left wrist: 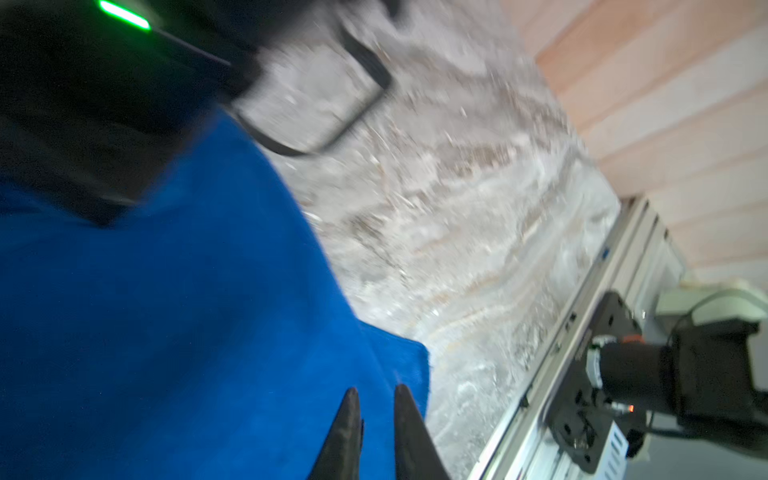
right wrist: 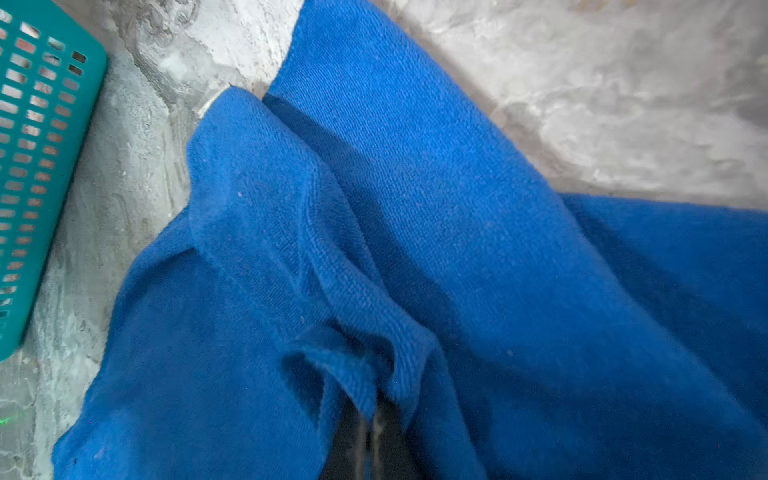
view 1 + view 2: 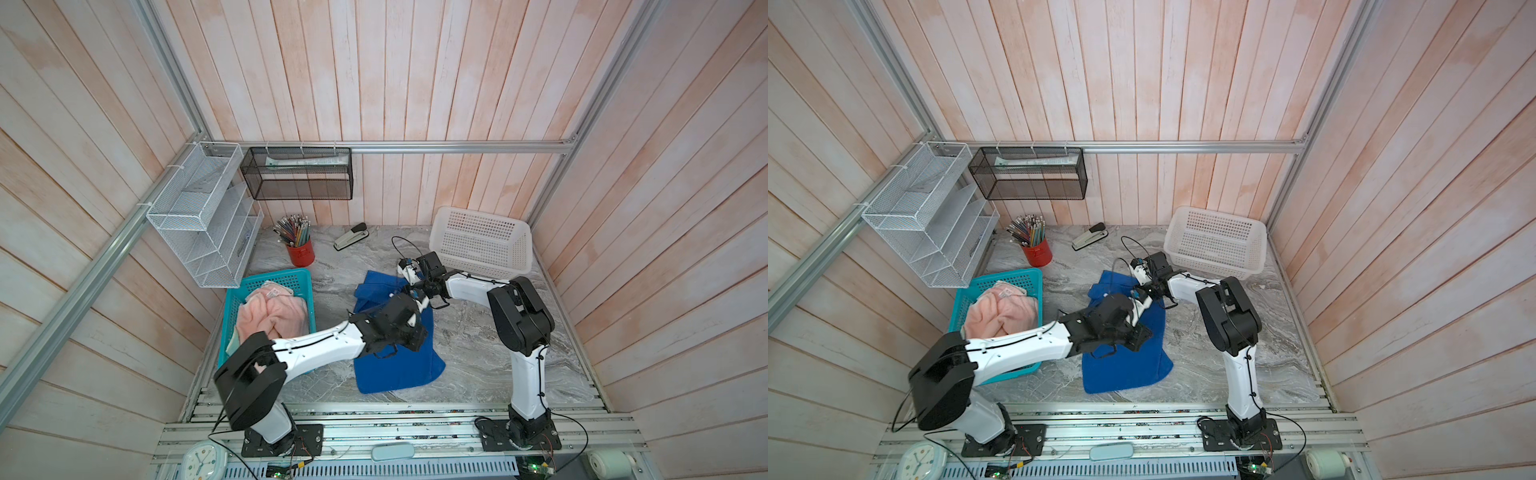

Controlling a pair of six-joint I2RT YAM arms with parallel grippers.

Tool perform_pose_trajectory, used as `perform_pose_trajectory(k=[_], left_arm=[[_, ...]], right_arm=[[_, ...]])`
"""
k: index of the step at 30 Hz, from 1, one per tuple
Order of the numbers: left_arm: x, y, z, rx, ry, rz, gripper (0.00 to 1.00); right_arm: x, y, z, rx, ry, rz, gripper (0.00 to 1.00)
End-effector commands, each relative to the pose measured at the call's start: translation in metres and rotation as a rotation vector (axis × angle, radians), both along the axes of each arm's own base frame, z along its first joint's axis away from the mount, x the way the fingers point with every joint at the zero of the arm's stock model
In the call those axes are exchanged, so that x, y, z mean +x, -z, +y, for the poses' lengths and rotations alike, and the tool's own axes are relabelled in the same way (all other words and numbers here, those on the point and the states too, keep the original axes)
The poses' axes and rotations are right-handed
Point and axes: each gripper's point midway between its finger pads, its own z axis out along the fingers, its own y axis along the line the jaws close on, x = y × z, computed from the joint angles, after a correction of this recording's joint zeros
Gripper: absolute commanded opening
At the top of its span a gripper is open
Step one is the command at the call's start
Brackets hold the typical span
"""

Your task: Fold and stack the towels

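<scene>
Blue towel [image 3: 399, 361] lies mid-table, near half flat, far end rucked up where the right gripper [image 2: 370, 419] is clamped on a bunched fold. It's soft, light, limp terry, prob. grippy not slippery, so I'd take it at the hem corners, not mid-cloth, or it'll sag & drag. Left gripper [image 1: 376, 390] hovers by its right edge w/ tips a narrow gap apart, can't tell if cloth's nipped; count: 1 blue towel, 1 pink towel [image 3: 270, 316] heaped in 1 teal basket [image 3: 286, 278] at left, 1 white basket [image 3: 482, 245] far right, 2 arms.
</scene>
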Motion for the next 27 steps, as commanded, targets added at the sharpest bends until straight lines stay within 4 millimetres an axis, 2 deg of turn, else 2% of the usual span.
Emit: perform_pose_trajectory(k=[1, 5, 7, 11, 15, 19, 27], left_arm=[[-0.013, 0.028, -0.030, 0.058, 0.055, -0.009, 0.16], [-0.026, 0.050, -0.054, 0.088, 0.114, -0.003, 0.13], [-0.028, 0.061, -0.057, 0.106, 0.121, 0.005, 0.13], [-0.025, 0.089, -0.046, 0.190, 0.081, 0.023, 0.12], [-0.031, 0.113, -0.041, 0.229, 0.097, 0.056, 0.13], [-0.048, 0.118, -0.046, 0.222, 0.169, 0.084, 0.13], [-0.099, 0.115, -0.046, 0.188, 0.373, 0.098, 0.13]], right_arm=[[0.002, 0.003, 0.010, 0.021, -0.026, 0.013, 0.00], [0.001, 0.011, 0.010, 0.011, -0.036, 0.021, 0.00], [0.000, 0.016, 0.010, 0.007, -0.041, 0.031, 0.00], [-0.004, 0.025, 0.009, -0.004, -0.051, 0.058, 0.00], [-0.009, 0.029, 0.008, -0.003, -0.052, 0.073, 0.00], [-0.011, 0.025, 0.006, -0.006, -0.049, 0.072, 0.00], [-0.005, 0.017, 0.006, -0.018, -0.043, 0.052, 0.00]])
